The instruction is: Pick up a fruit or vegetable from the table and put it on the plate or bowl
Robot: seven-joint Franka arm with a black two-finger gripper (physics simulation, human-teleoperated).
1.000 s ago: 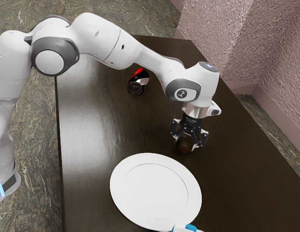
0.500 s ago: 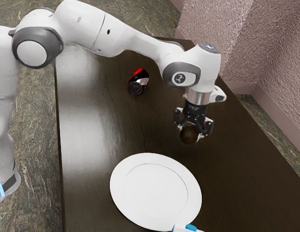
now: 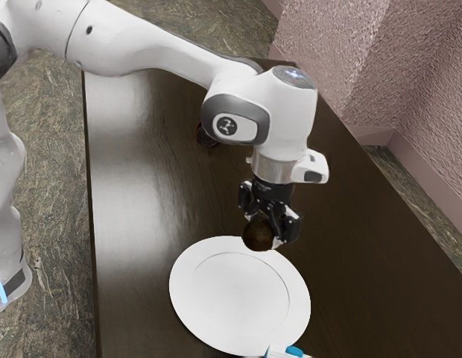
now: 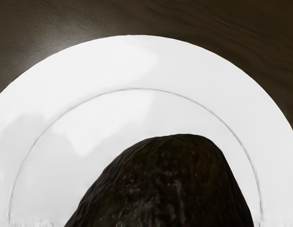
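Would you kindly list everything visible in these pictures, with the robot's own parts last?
table: one, dark brown wood, under everything.
plate: one, white, on the table near its front edge; also under the hand in the wrist view.
dark fruit: one, brownish black, held off the table above the plate's rim.
small object: one, dark, mostly hidden behind the arm; kind unclear.
white and blue item: one, cut off at the picture's lower edge.
floor: greenish stone.
wall: pink, textured.
arm: one, white and grey.
gripper: one, black, shut on the dark fruit.
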